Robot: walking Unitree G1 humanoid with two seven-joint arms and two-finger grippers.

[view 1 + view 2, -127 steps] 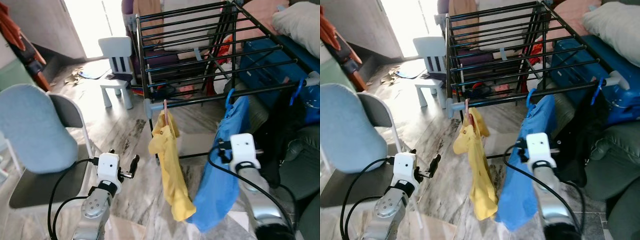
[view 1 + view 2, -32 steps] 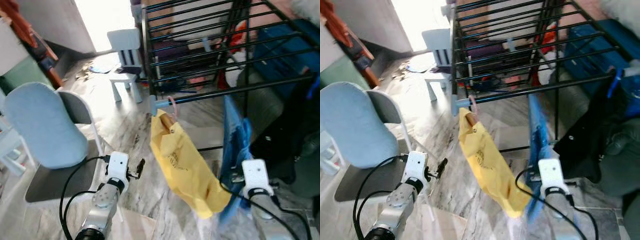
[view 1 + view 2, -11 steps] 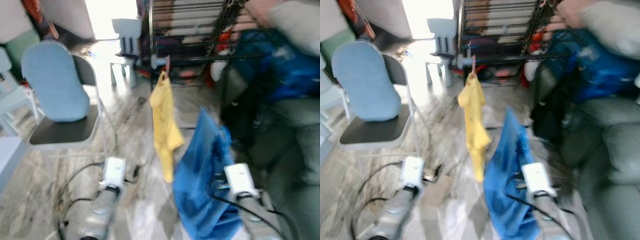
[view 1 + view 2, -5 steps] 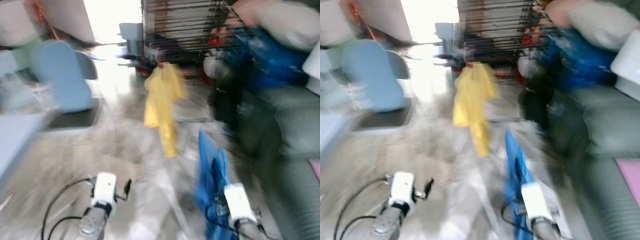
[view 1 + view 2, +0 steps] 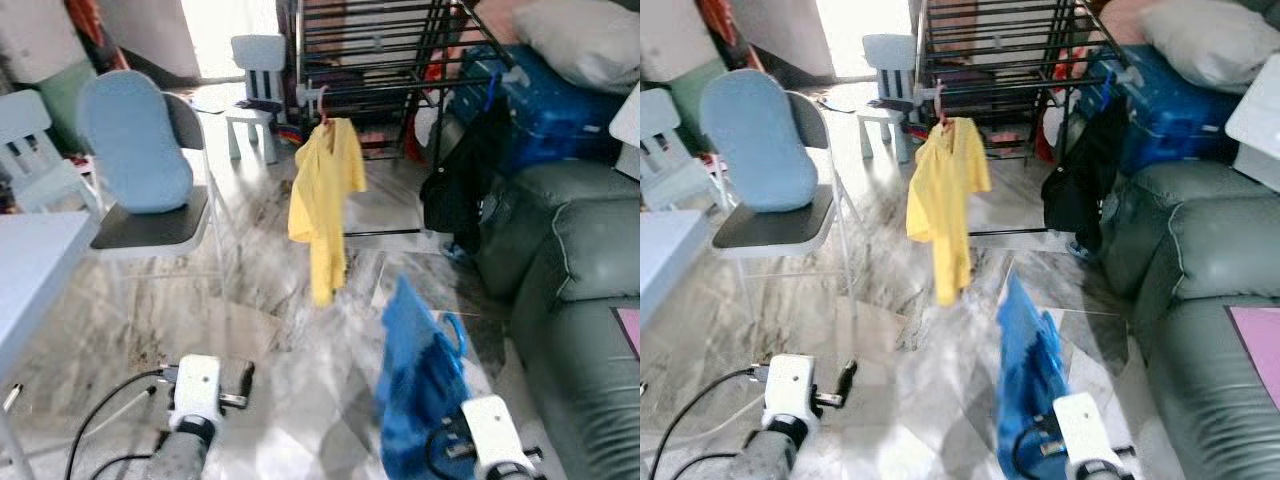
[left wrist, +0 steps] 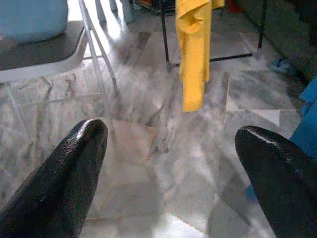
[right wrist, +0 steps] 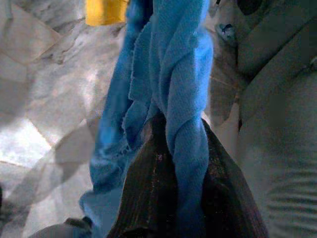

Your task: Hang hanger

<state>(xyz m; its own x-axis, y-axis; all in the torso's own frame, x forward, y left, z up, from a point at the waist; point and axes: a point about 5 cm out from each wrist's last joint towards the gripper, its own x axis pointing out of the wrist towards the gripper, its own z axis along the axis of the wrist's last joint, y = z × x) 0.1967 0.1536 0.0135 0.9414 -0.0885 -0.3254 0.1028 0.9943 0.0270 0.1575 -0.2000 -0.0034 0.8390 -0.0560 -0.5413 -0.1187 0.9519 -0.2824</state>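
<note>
- Blue garment (image 5: pixel 420 385) on a blue hanger (image 5: pixel 453 330), hook loop showing at its upper right edge; held low over the marble floor (image 5: pixel 270 300), well apart from the black drying rack (image 5: pixel 380 45).
- Right gripper (image 7: pixel 171 148) fingers closed tight on the bunched blue cloth.
- Left gripper (image 6: pixel 171 163) fingers spread wide, nothing between them, floor beneath.
- Yellow shirt (image 5: pixel 322 205) hangs on a pink hanger (image 5: pixel 322 100) from the rack's front corner.
- Black garment (image 5: pixel 465 165) hangs at the rack's right end, beside the grey sofa (image 5: pixel 580 270).
- Blue-backed folding chair (image 5: pixel 140 170) at left.
</note>
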